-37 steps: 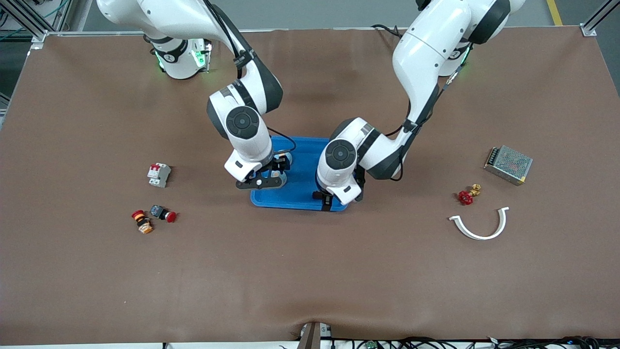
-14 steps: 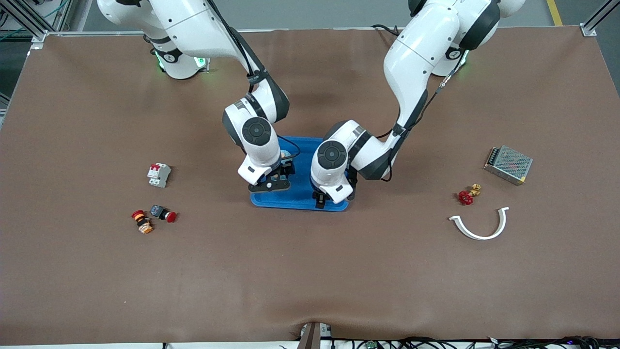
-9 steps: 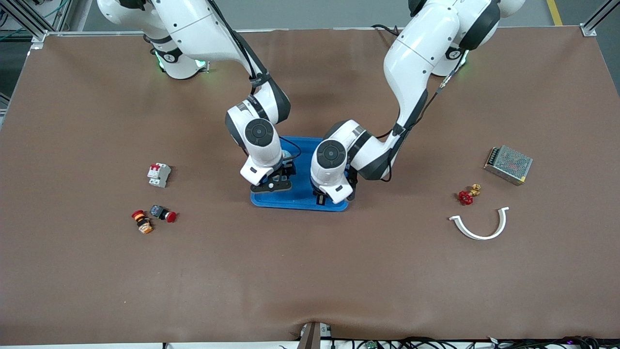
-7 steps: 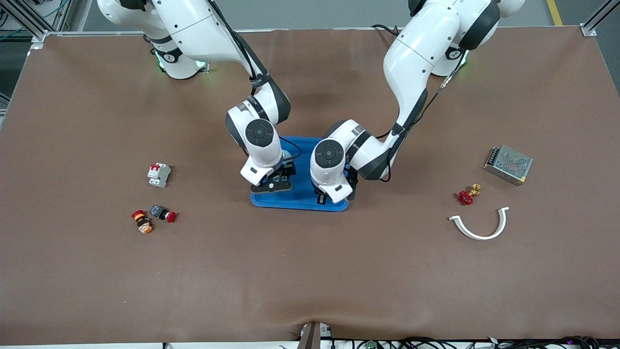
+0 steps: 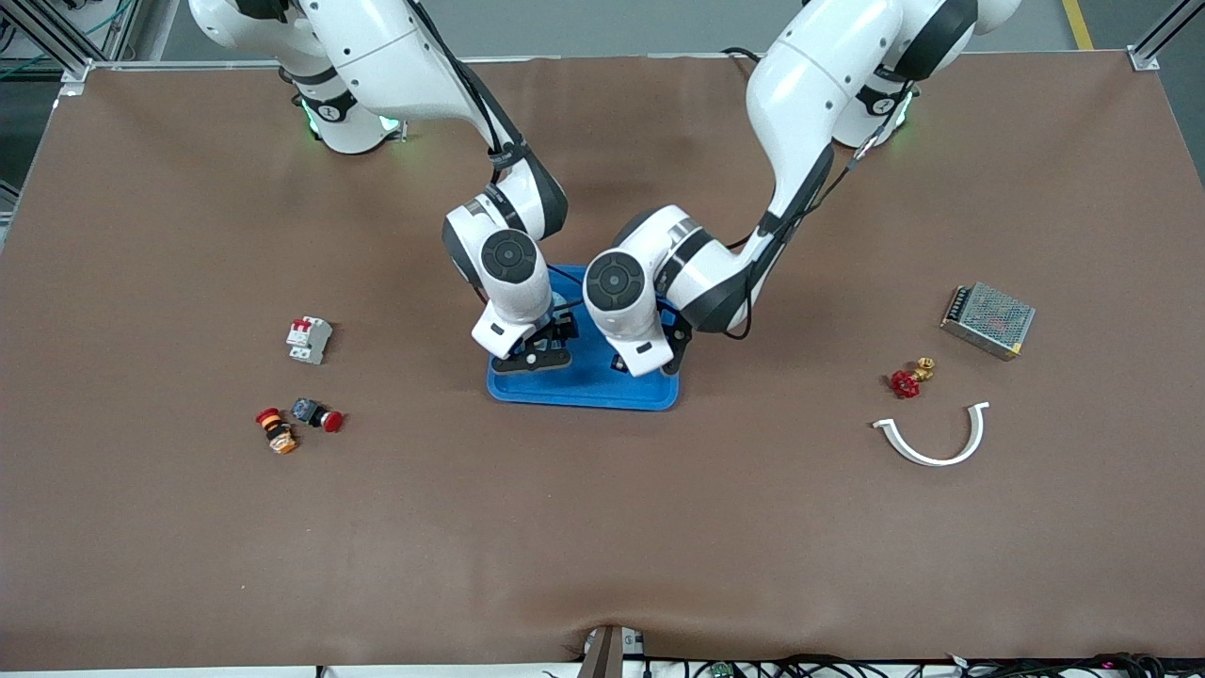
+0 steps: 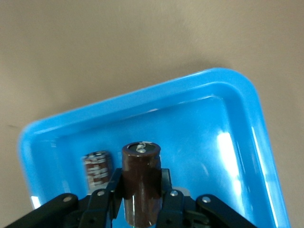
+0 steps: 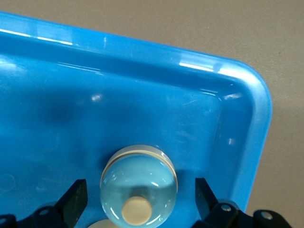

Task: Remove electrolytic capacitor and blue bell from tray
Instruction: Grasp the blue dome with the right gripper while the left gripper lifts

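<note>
Capacitor, the brown can, sits pinched upright between the shut fingers of the left gripper, just above the floor of the blue tray, near the tray corner nearest the front camera at the left arm's end. Another brown can sits on the shiny tray floor beside it. The right gripper is wide open around the blue bell, which rests in the tray near a corner, not yet squeezed. The smooth can could slip out if the pinch is weak. The round bell could skid away, or the two arms, very close together, could bump.
</note>
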